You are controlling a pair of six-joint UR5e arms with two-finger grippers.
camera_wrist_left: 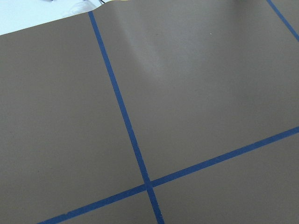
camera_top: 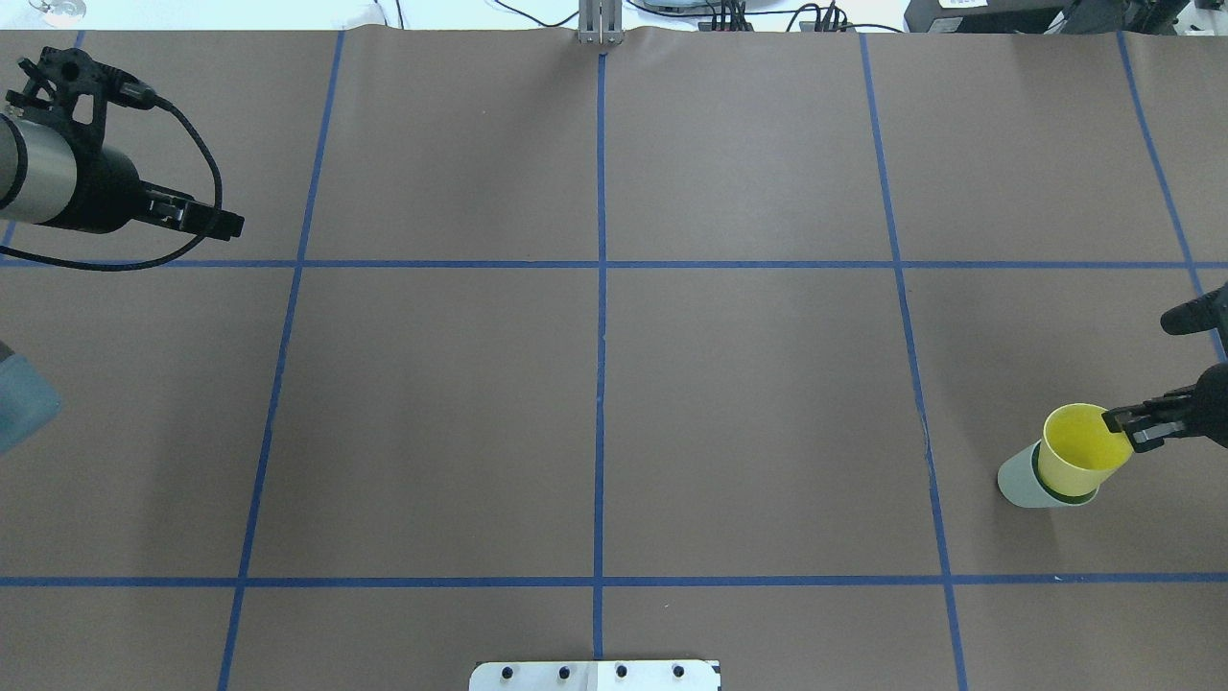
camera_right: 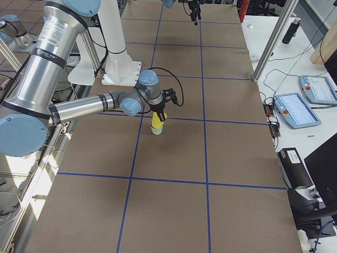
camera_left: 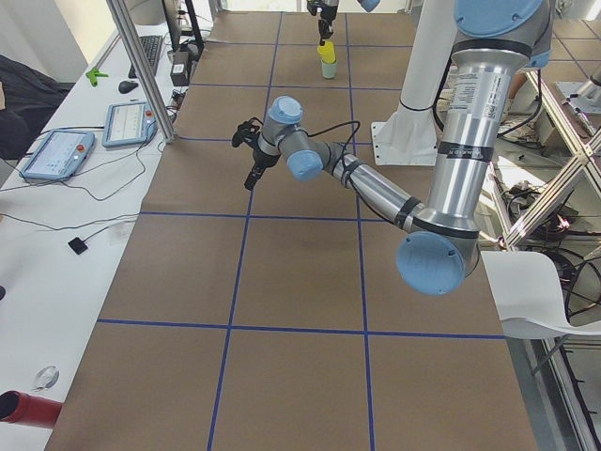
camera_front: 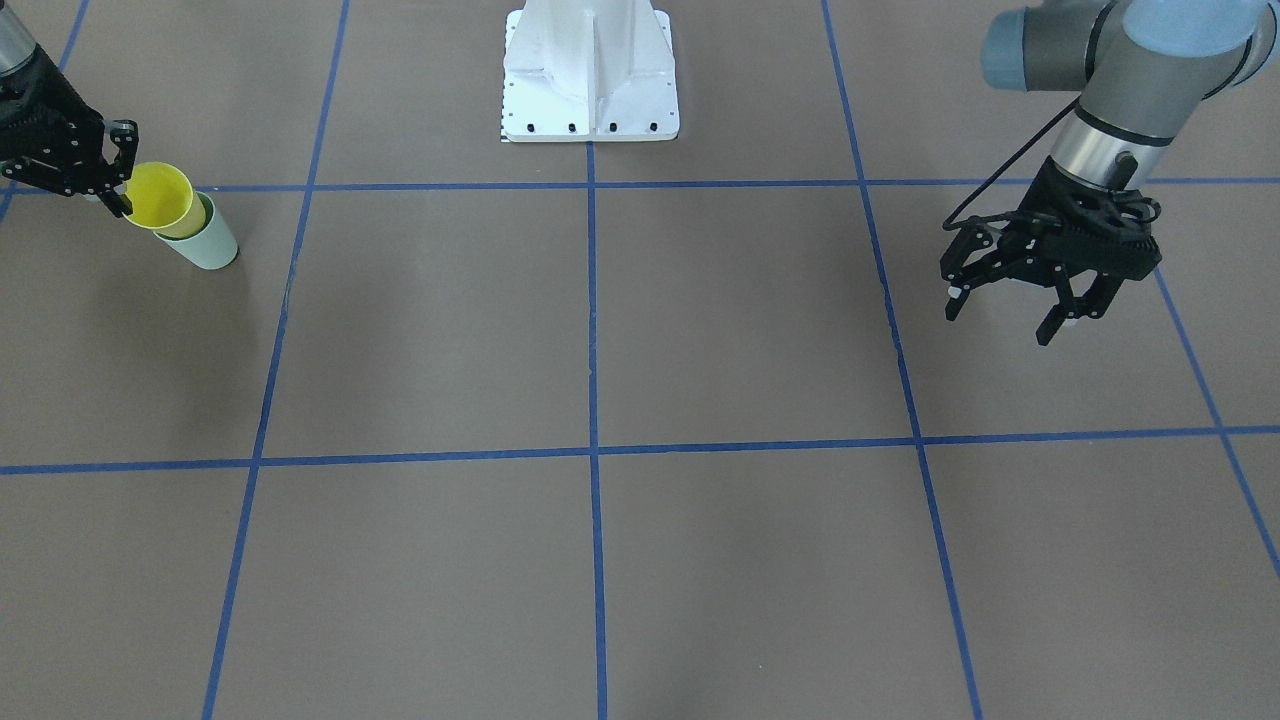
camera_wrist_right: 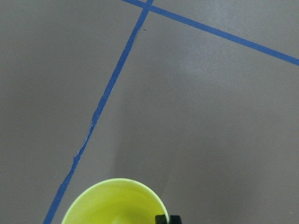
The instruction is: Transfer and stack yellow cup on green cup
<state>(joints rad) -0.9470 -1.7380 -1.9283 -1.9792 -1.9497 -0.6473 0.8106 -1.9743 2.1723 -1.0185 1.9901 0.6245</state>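
No text, label or number can be read anywhere.

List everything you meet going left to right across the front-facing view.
right gripper → yellow cup → green cup → white robot base → left gripper

Yellow cup (camera_top: pixel 1079 449) smooth, glossy plastic; table (camera_top: pixel 748 403) matt.

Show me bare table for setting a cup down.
Bare: the middle squares either side of the centre tape line, from the base to the far edge. Crowded: the robot's right edge, where the right gripper pinches the yellow cup partly inside the green cup. The left gripper hangs open over the left edge.
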